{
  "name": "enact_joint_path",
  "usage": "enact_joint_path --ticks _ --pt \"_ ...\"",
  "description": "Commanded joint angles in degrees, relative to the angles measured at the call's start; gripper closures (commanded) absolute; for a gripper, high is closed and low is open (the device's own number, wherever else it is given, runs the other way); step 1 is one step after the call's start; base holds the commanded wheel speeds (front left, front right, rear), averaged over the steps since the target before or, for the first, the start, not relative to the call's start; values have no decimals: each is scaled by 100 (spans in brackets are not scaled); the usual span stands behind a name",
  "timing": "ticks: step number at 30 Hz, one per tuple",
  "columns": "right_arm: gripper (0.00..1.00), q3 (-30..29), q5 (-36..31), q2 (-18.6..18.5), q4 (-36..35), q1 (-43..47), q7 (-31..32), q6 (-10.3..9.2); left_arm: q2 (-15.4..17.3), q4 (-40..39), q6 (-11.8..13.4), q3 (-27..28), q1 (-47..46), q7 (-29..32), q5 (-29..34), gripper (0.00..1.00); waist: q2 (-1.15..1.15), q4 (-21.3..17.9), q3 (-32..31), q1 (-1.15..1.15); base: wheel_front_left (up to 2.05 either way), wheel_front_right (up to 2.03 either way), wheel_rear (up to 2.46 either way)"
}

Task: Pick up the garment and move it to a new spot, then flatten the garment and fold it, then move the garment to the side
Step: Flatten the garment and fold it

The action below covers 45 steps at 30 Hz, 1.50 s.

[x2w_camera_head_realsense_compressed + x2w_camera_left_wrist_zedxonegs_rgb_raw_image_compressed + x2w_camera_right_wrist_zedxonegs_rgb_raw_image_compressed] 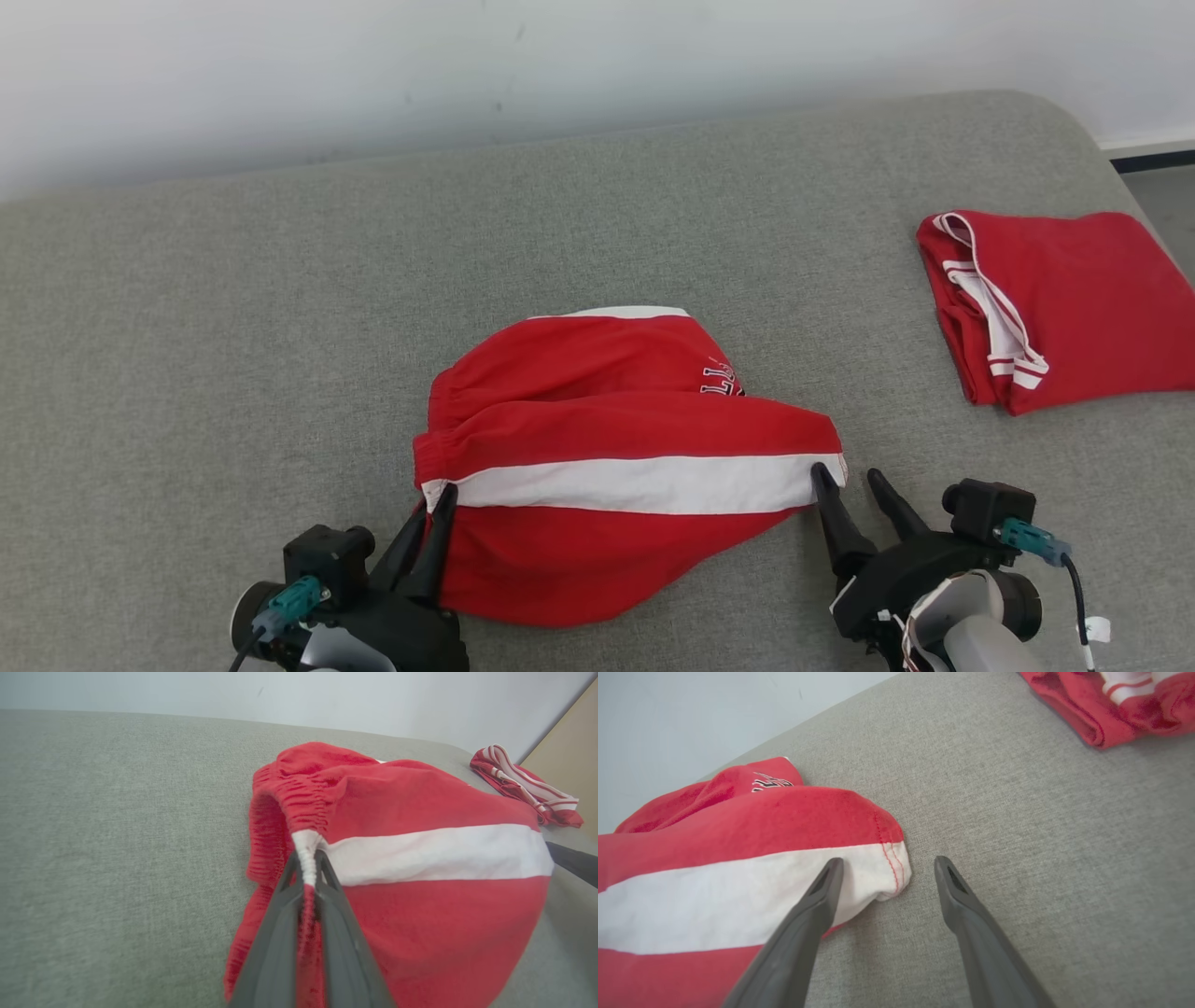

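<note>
Far left: the grey upholstered surface (187,355) is running bare and wide, well apart from any edge. We are judging this the best room for a new spot.

Left hand (306,858): its fingers are pressing together, clamped on the waistband (303,798) where the white stripe (635,485) meets it. The pinch is sitting on a thin gathered edge, so we are worrying about it slipping on a lift. A lift from this end alone could also leave the cloth hanging lopsided and twisting.

Middle: the garment (607,420) is lying bunched and domed near the front, layers overlapping.

Right hand (888,861): its fingers are standing apart and gripping nothing. One finger is lying over the hem corner (892,877), the other on bare upholstery. In closing, it could be catching only the top layer, nudging the hem away, or pinching the surface.

Far right: a folded red piece (1074,299) is resting near the rounded edge. We are expecting trouble from any swing that way, either disturbing it or going over the edge. The wall (373,65) is closing off the back.
</note>
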Motion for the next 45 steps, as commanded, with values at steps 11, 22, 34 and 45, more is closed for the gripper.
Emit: enact_joint_path --ticks 11,22,34,45 --pt "0 475 -79 -161 831 -524 112 -17 69 3 8 -119 -176 -53 -87 100 0 69 149 -1 0 0 0" --pt "100 483 -371 -121 1126 -704 -279 -17 95 -5 35 -114 -166 -78 -137 100 0 52 125 -1 0 0 0" --pt "100 438 -654 -283 233 -748 -645 -17 -43 -696 8 -94 -203 -29 -642 100 0 66 -70 -1 0 0 0" --pt "100 179 -374 -650 -1899 -1010 259 -17 -24 -2062 10 -144 -1056 904 -1896 100 0 39 -33 -1 0 0 0"
